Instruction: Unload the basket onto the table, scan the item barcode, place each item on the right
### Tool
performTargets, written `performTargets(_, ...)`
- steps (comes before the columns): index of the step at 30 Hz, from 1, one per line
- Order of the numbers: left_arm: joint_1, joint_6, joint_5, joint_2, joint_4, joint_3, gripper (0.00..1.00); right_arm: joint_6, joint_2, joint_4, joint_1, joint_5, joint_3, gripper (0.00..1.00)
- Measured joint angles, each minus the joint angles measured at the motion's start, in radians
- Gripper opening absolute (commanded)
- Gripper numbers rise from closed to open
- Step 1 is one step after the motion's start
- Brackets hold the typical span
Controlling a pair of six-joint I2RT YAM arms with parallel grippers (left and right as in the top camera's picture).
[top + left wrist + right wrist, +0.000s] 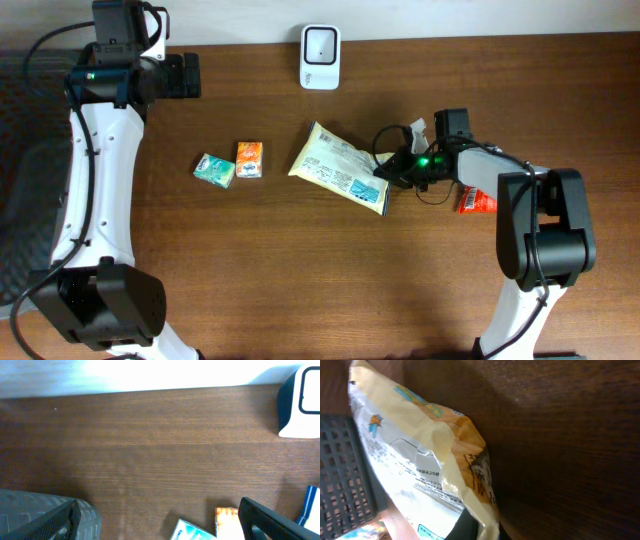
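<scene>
The right gripper (386, 172) is pinching the yellow bag (335, 165) by its edge (bag resting on the table (300, 270)), while the left gripper (188, 75) is hovering, fingers spread wide.

You get bare surface (330, 105) between the yellow bag (338, 168) and the scanner (320, 57). Left of it, a teal box (214, 170) and an orange box (249, 159) block the way.

You cannot read any words or numbers here. The yellow packet (338, 168) carries print near its right end, but it is too blurred to read.
</scene>
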Motion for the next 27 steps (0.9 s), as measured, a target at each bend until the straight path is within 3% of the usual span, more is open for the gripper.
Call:
performTargets(7, 0.000, 0.000, 0.000, 0.000, 0.000, 0.000, 0.99, -0.064, -0.052, -0.021, -0.005, -0.035, -0.010, 0.04)
performTargets(17, 0.000, 0.000, 0.000, 0.000, 0.000, 0.000, 0.99, -0.351, -0.455, -0.208, -0.005, -0.138, -0.018, 0.04)
performTargets(23, 0.000, 0.000, 0.000, 0.000, 0.000, 0.000, 0.99, -0.425, -0.515, -0.274, -0.006, -0.182, -0.018, 0.04)
performTargets(27, 0.000, 0.000, 0.000, 0.000, 0.000, 0.000, 0.99, -0.431, -0.515, -0.344, -0.006, -0.093, -0.018, 0.04)
